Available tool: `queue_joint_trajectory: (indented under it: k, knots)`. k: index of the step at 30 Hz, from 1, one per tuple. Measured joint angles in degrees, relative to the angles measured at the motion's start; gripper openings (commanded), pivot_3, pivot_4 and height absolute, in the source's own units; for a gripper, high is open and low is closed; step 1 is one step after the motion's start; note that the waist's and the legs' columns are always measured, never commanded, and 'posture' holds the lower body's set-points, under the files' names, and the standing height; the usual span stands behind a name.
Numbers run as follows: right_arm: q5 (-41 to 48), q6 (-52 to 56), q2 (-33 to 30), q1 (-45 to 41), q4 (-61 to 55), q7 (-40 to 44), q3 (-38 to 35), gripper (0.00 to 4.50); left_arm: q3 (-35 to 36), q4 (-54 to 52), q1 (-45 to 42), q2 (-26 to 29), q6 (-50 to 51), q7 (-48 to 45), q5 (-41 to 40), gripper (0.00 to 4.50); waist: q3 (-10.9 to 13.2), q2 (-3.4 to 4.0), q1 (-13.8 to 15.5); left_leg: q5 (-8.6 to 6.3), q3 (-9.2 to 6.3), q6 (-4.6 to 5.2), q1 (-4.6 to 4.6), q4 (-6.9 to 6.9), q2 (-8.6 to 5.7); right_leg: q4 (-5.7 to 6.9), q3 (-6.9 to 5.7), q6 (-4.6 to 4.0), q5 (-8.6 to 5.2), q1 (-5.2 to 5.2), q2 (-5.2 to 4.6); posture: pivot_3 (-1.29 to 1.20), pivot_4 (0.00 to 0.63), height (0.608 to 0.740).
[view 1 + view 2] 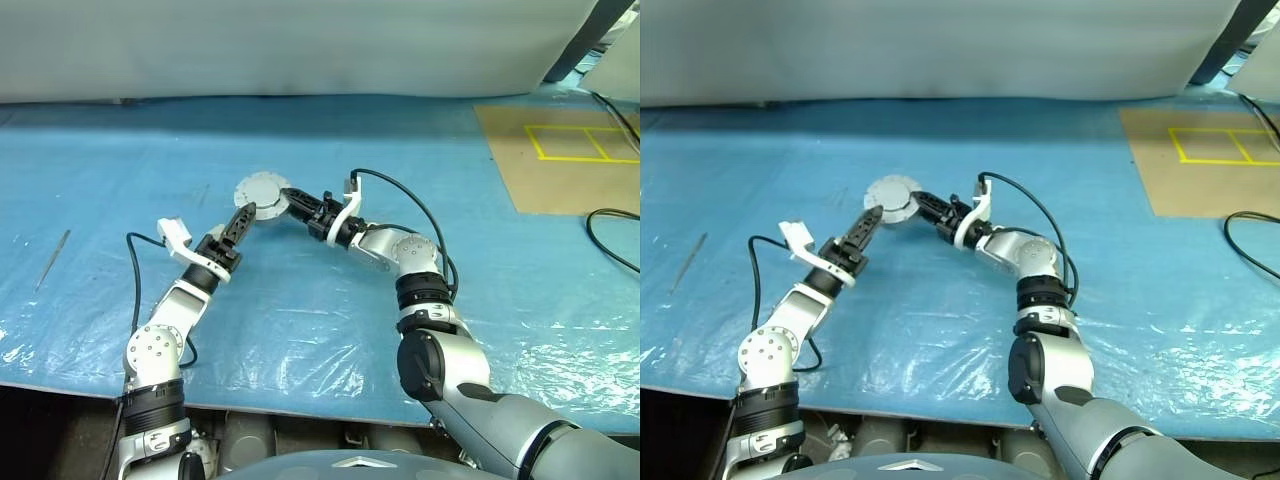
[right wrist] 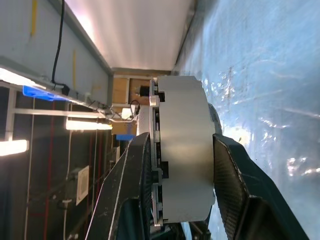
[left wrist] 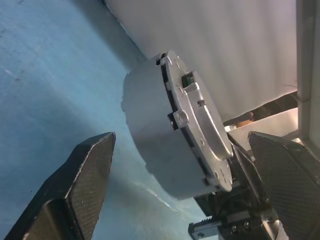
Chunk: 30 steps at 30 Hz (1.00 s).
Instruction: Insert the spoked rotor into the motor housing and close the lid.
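Note:
The motor housing (image 1: 261, 189) is a round silver drum held off the blue table, roughly level. A flat silver lid (image 3: 200, 125) with small tabs sits on one face of it. My right gripper (image 2: 181, 140) is shut on the housing, its fingers (image 2: 235, 175) clamping across the drum's thickness. My left gripper (image 1: 243, 218) stands open just beside the drum, its fingers (image 3: 90, 175) spread wide on either side of it without touching. The spoked rotor is hidden.
Crinkled blue plastic sheet covers the table (image 1: 320, 330). A thin metal rod (image 1: 52, 258) lies at the far left. A cardboard panel with yellow tape (image 1: 565, 150) and a black cable (image 1: 610, 235) are at the right. A white wall runs along the back.

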Motion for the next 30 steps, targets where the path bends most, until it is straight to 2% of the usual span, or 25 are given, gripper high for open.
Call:
queue_joint_trajectory:
  k: [7, 10, 13, 27, 30]
  knots:
    - [0.53, 2.21, 0.0, 0.01, -0.76, 1.45, 2.25, 1.3, 0.14, 1.94, -1.4, -1.8, -0.85, 0.28, -0.06, 4.46, 0.0, -0.02, 0.02, 0.0, -0.02, 0.0, -0.02, 0.01, -0.01, 0.0, 0.0, 0.0, 0.0, 0.0, 0.0, 0.0, 0.15, 0.74]
    - [0.54, 3.04, 0.0, 0.02, -1.18, 1.92, 3.0, 1.3, 1.34, 2.89, -2.75, -3.74, -2.41, 1.06, -1.09, 3.86, 0.0, -0.02, 0.05, 0.0, -0.03, 0.0, -0.05, 0.04, -0.02, 0.0, -0.01, 0.02, 0.02, 0.01, -0.01, 0.0, 0.15, 0.74]
    - [0.78, 3.54, 0.0, 0.05, -1.57, 2.89, 3.28, 1.3, 2.16, 3.38, -3.7, -4.42, -3.28, 0.88, -3.12, 3.0, 0.0, -0.03, 0.05, 0.0, -0.04, 0.0, -0.06, 0.07, -0.02, 0.01, -0.01, 0.02, 0.02, 0.01, -0.01, 0.0, 0.15, 0.74]
    - [0.79, 2.06, 0.0, 0.05, -1.85, 3.34, 3.41, 1.3, 2.23, 3.51, -4.65, -4.55, -3.1, 2.99, -5.75, 2.91, 0.0, -0.04, 0.06, 0.0, -0.05, 0.0, -0.06, 0.13, -0.02, 0.07, -0.01, 0.03, 0.03, 0.02, -0.01, 0.0, 0.15, 0.74]
    - [0.66, 0.61, 0.0, 0.03, -1.85, 3.34, 3.58, 2.35, 2.77, 3.68, -4.89, -5.71, -3.12, 4.76, -7.78, 2.91, 0.0, -0.04, 0.06, 0.0, -0.05, 0.0, -0.08, 0.15, -0.02, 0.08, -0.01, 0.03, 0.03, 0.02, -0.01, 0.0, 0.15, 0.74]
